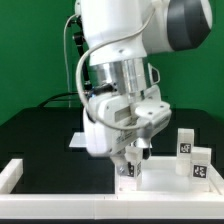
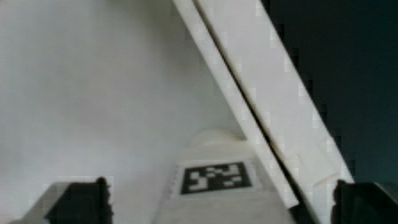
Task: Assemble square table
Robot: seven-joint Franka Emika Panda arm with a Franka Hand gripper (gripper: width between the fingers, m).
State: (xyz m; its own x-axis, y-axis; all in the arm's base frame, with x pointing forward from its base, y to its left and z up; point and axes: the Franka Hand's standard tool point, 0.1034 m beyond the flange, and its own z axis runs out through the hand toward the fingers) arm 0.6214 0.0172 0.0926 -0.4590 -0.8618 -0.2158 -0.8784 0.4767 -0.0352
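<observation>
In the wrist view the square table's flat white panel (image 2: 89, 100) fills most of the picture. A short white leg (image 2: 217, 160) with a black-and-white tag stands between my fingers. My gripper (image 2: 222, 203) is open: its dark fingertips (image 2: 80, 200) stand wide apart, with a gap to the leg on each side. In the exterior view the gripper (image 1: 131, 160) points down over that leg (image 1: 128, 173), close to the front border wall. Two more tagged white legs (image 1: 185, 141) (image 1: 201, 162) stand upright at the exterior view's right.
The long low white border wall (image 1: 60, 196) runs along the front and up the exterior view's left side; in the wrist view it (image 2: 249, 70) lies right beside the panel. Black table (image 1: 40, 130) lies behind. The arm's body hides the middle of the scene.
</observation>
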